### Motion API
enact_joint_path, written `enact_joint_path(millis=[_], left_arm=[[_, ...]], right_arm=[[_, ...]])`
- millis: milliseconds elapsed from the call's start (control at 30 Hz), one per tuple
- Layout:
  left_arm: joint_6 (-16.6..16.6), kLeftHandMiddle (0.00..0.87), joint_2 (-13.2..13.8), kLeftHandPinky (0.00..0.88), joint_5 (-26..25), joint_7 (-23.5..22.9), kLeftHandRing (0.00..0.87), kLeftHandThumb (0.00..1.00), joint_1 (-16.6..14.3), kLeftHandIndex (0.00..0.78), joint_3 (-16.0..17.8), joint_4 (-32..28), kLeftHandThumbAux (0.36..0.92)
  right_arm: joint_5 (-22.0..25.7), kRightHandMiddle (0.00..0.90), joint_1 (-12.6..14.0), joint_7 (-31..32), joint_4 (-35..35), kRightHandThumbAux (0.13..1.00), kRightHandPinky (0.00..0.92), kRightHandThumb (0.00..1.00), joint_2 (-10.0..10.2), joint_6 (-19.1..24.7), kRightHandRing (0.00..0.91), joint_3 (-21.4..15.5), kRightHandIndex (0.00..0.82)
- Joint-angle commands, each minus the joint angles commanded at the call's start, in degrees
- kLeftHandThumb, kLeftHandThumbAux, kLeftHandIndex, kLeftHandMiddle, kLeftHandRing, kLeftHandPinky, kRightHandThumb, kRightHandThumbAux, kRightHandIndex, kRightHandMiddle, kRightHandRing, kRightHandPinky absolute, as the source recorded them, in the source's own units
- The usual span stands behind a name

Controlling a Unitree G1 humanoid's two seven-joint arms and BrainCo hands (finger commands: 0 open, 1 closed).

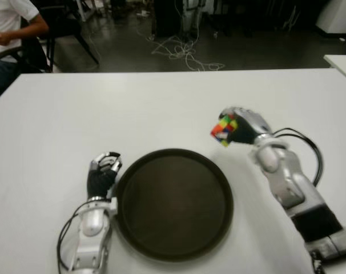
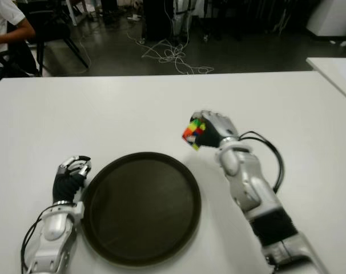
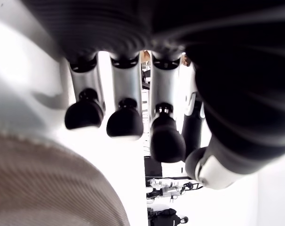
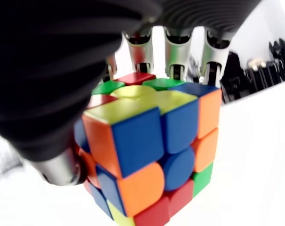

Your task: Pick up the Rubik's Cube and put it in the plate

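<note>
I am looking down through the head camera at a broad, smooth white table (image 1: 161, 108). My right hand (image 1: 244, 127) is raised off the table, its dark ribbed palm and metal-jointed fingers clamped around the Rubik's Cube (image 1: 224, 130). The cube is a small scrambled block of glossy plastic tiles with rounded corners, in orange, blue, green, yellow and red. It sticks out from the hand on the side toward my left. In the right wrist view the cube (image 4: 149, 155) fills the picture, with three silver finger segments (image 4: 177, 52) reaching over its far edge and a thick black thumb pressing on the near side.

Nearer to me than that hand and to its left lies the plate (image 1: 133, 234), a wide, round, dark brown dish with a low raised rim and a matte flat floor. The cube is beyond the plate's far right rim, not over the dish itself.

My left hand (image 1: 103, 171) shows just beside the plate's left rim, idle. In its own wrist view the fingers (image 3: 125, 123) are curled loosely downward, with rounded black rubber tips on silver shafts, and hold nothing.

At the far left corner, past the table, a person in a white shirt (image 1: 7, 23) sits on a dark chair. A tangle of pale cables (image 1: 181, 54) lies on the dark floor beyond.
</note>
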Motion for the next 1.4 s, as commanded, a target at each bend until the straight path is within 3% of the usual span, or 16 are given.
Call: enact_joint_path(millis=[267,433,833,1033,1200,1233,1267,1300,1333,1400], left_arm=[[0.70,0.810,-0.47,0.819,-0.34,-0.13,0.832,0.708,0.37,0.443,-0.07,-1.26,0.706],[1.57,0.811,-0.65,0.818,-0.15,0.08,0.833,0.708,0.60,0.443,-0.25,-2.07,0.706],[2.49,0.803,-0.30,0.809,0.65,0.30,0.824,0.708,0.47,0.443,-0.44,-2.17,0.706],[3.05,0.802,0.03,0.809,0.85,0.11,0.823,0.709,0.29,0.443,-0.51,-1.98,0.706],[3.10,0.805,-0.09,0.816,0.69,0.29,0.827,0.709,0.32,0.444,-0.34,-2.12,0.706],[3.07,0.805,-0.12,0.816,0.69,0.36,0.827,0.709,0.32,0.444,-0.31,-2.15,0.706],[3.00,0.805,-0.17,0.815,0.71,0.45,0.827,0.709,0.32,0.444,-0.29,-2.15,0.706],[2.95,0.806,-0.20,0.815,0.73,0.52,0.828,0.709,0.33,0.444,-0.27,-2.15,0.706],[2.88,0.807,-0.22,0.815,0.74,0.56,0.828,0.709,0.33,0.444,-0.27,-2.11,0.706],[2.81,0.808,-0.22,0.813,0.70,0.57,0.828,0.709,0.32,0.444,-0.26,-2.06,0.706]], right_arm=[[4.89,0.781,3.74,-6.59,-8.46,0.726,0.794,0.690,6.29,-6.06,0.799,-1.95,0.438],[7.44,0.799,4.68,-7.69,-10.62,0.726,0.807,0.687,8.54,-9.18,0.814,-2.42,0.439],[14.34,0.810,5.29,-6.00,-4.96,0.726,0.813,0.688,9.82,-22.43,0.822,-0.92,0.439],[14.68,0.819,4.88,-3.83,-4.18,0.728,0.820,0.682,9.68,-23.66,0.829,0.47,0.438],[13.60,0.820,5.36,-0.82,-5.54,0.729,0.824,0.681,8.91,-20.77,0.834,1.28,0.438],[12.92,0.824,5.40,-0.60,-5.80,0.738,0.829,0.567,8.80,-20.14,0.837,1.39,0.492],[11.56,0.829,5.48,-0.38,-6.23,0.758,0.835,0.376,8.52,-19.13,0.843,1.67,0.572],[10.63,0.831,5.54,-0.21,-6.55,0.771,0.837,0.245,8.33,-18.39,0.845,1.86,0.618],[9.30,0.832,5.59,0.34,-7.15,0.780,0.838,0.161,8.06,-17.05,0.846,2.28,0.647],[7.37,0.830,5.57,1.62,-8.25,0.790,0.836,0.087,7.72,-14.56,0.844,3.15,0.667]])
